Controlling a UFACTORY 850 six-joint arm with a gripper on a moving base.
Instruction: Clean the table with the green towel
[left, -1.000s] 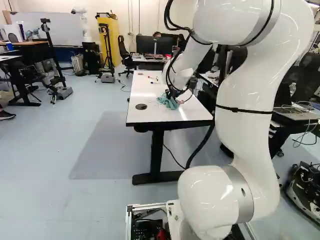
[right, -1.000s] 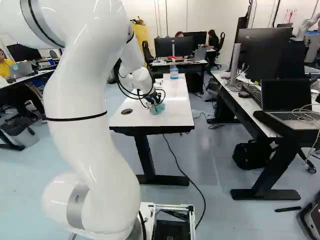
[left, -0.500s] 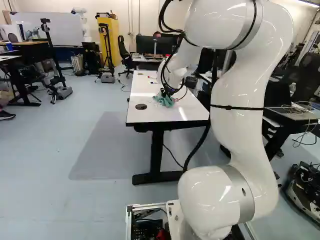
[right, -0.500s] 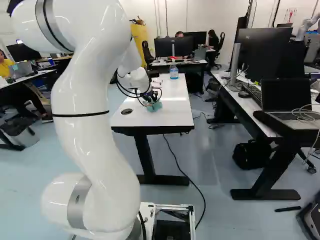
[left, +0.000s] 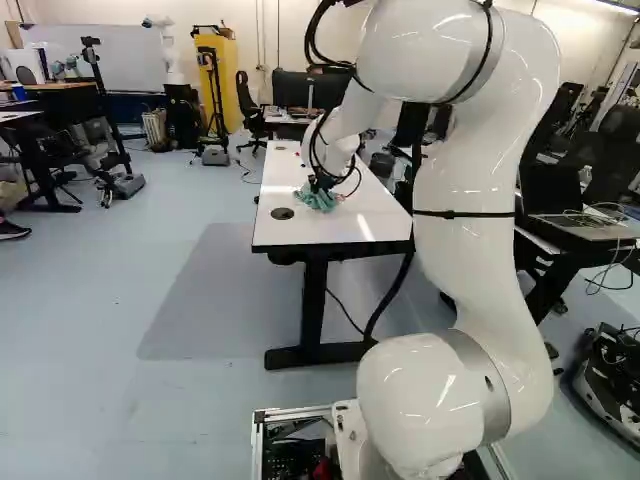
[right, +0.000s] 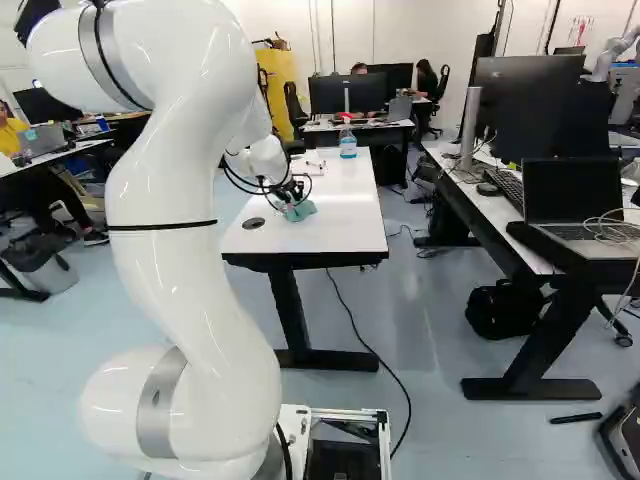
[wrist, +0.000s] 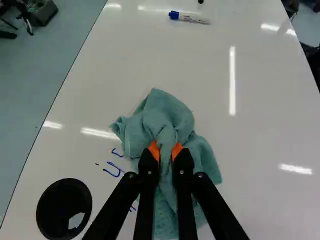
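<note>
At the near half of the white table (left: 350, 229), my gripper (left: 322, 184) reaches down onto the green towel (left: 318, 199). In the wrist view the gripper (wrist: 166, 151) is shut on a bunched fold of the towel (wrist: 167, 117), its orange pads pressing from both sides. The towel lies crumpled against the tabletop. Blue pen writing (wrist: 114, 169) shows on the table beside the towel, partly covered by it and the fingers.
A round black grommet (wrist: 64, 209) sits in the table near the writing. A blue-capped marker (wrist: 189, 17) lies farther ahead. A bottle (right: 348, 142) stands at the far end. Another robot (left: 166, 50) stands far back; a desk with a laptop (right: 572, 200) is on the right.
The arm has swung left with the towel in its gripper, dragging it across the tabletop toward the grommet side. The base has not moved.
</note>
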